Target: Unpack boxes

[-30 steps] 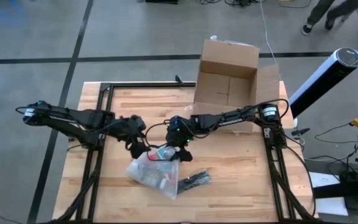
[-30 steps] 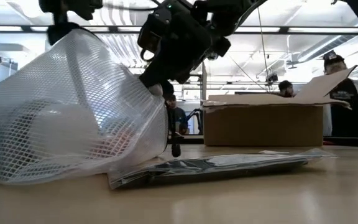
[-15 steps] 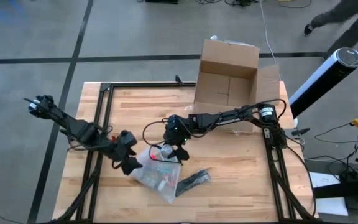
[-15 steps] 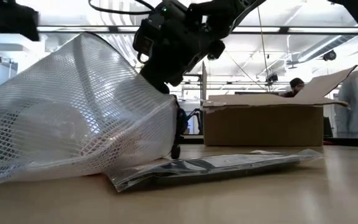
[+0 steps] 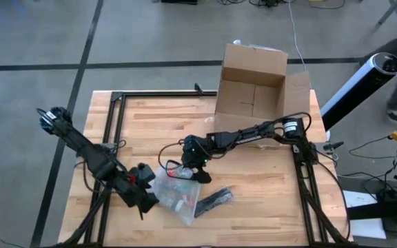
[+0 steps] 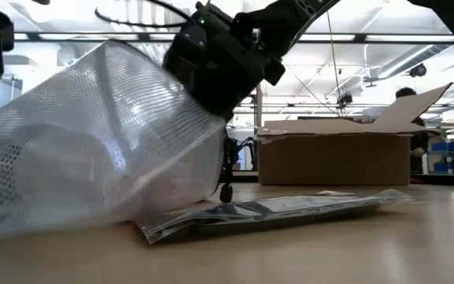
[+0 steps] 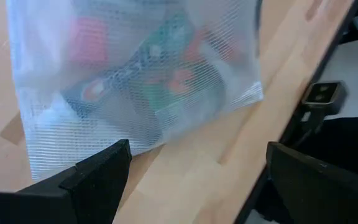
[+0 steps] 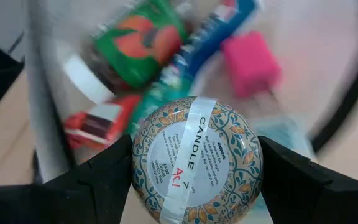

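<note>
candle tin caught at the pouch mouth

the right tool was clamped across a round patterned candle tin with a white label, its fingers spread wide on the tin's sides. it sat at the opening of the translucent white mesh zip pouch, over the red, green and pink items inside. the left tool stood wide and empty at the pouch's near-left edge, holding nothing. a flat clear bag with a dark item lay just beside the pouch. the brown corrugated cardboard box sat open at the far edge of the wooden surface, well apart. doing this well probably called for lifting the tin straight out while the left tool pinned the mesh, lest the pouch drag along.
</note>
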